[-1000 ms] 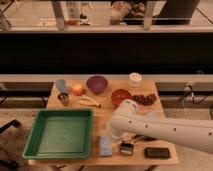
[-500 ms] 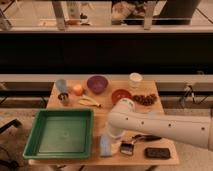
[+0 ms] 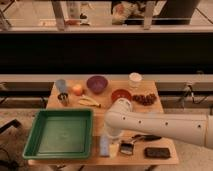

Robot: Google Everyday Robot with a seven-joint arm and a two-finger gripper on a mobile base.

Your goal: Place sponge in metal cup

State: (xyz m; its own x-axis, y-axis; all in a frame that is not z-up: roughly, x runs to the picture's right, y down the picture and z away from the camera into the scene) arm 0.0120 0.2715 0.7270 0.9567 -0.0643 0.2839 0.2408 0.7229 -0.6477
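The pale blue sponge stands at the table's front edge, just right of the green tray. The small metal cup stands at the back left of the table, in front of a pale blue plastic cup. My white arm reaches in from the right and bends down over the front of the table. My gripper is low at the table's front, just right of the sponge and close to it. I cannot tell whether it touches the sponge.
A green tray fills the front left. A peach-coloured fruit, a purple bowl, a banana, a red bowl, grapes and a white paper cup lie at the back. A black flat object lies front right.
My arm has shifted slightly to the left towards the sponge. The sponge and the other things have not moved.
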